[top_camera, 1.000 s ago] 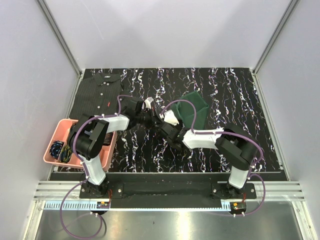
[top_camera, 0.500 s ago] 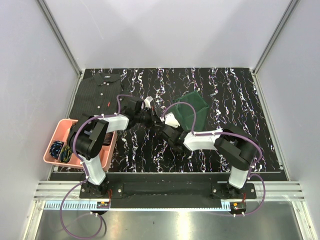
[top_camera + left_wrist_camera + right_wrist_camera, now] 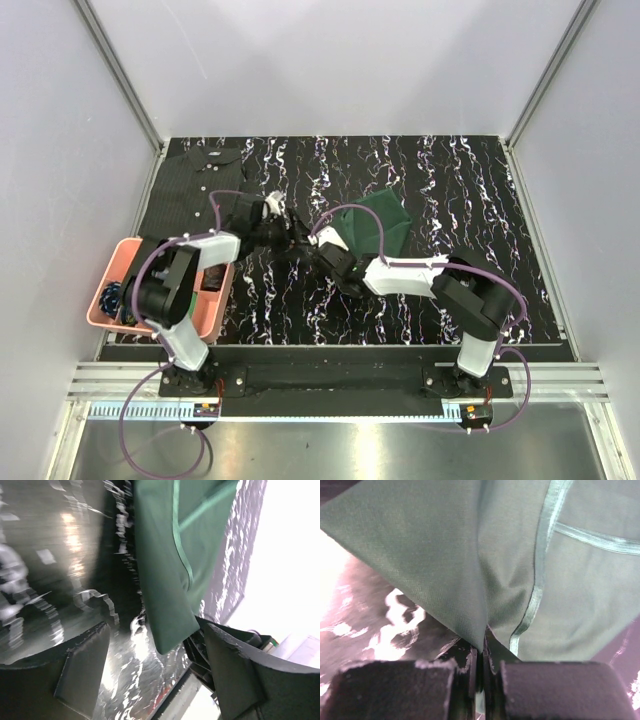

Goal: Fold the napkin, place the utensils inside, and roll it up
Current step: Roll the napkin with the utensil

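At the near left edge, at about 8 o'clock on the black white-veined marbled table (image 3: 480, 200), a pink plastic bin (image 3: 100, 288) is sitting beside the left arm. Toward the centre, the right gripper (image 3: 481, 662) is pressing its two black fingers together on a folded corner of the plain dark green cloth napkin (image 3: 378, 222). The rest of the cloth is spreading away from the fingertips toward 1 o'clock and lying on the table right of centre. The left gripper (image 3: 155, 630) is hovering just beside the right one, at its 10 o'clock, with its fingers standing apart. The same green corner is hanging between them. This wrist view is blurred, so the cloth may or may not be touching either pad. At 10 o'clock on the table, a dark pinstriped button shirt (image 3: 190, 185) is lying flat.
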Controlling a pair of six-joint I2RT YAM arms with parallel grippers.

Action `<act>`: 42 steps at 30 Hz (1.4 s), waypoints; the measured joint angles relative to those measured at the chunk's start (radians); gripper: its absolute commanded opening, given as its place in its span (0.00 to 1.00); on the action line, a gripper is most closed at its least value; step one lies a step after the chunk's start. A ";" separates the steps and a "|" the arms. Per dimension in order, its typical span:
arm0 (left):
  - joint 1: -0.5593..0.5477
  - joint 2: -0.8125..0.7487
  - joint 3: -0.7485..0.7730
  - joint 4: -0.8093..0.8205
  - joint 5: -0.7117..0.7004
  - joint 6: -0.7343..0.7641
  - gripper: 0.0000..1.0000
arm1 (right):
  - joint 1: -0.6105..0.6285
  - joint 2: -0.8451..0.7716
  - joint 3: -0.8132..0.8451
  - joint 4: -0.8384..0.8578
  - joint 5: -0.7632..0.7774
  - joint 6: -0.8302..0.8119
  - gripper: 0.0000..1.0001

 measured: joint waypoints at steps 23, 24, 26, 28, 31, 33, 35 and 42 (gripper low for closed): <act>-0.103 -0.451 -0.205 -0.080 -0.234 0.379 0.80 | -0.292 0.137 0.216 -0.259 -1.054 0.017 0.00; -0.117 -0.449 -0.205 -0.081 -0.241 0.392 0.80 | -0.304 0.153 0.221 -0.261 -1.090 0.017 0.00; -0.147 -0.447 -0.205 -0.086 -0.258 0.418 0.79 | -0.334 0.191 0.229 -0.263 -1.184 0.017 0.00; -0.169 -0.443 -0.204 -0.090 -0.284 0.443 0.76 | -0.360 0.216 0.232 -0.268 -1.254 0.016 0.00; -0.185 -0.426 -0.204 -0.109 -0.320 0.470 0.70 | -0.389 0.243 0.237 -0.272 -1.323 0.011 0.00; -0.189 -0.405 -0.204 -0.116 -0.335 0.481 0.69 | -0.404 0.254 0.238 -0.275 -1.350 0.010 0.00; -0.189 -0.380 -0.204 -0.116 -0.340 0.481 0.65 | -0.417 0.262 0.238 -0.277 -1.368 0.008 0.00; -0.188 -0.266 -0.120 -0.117 -0.418 0.418 0.67 | -0.427 0.273 0.241 -0.279 -1.390 0.001 0.00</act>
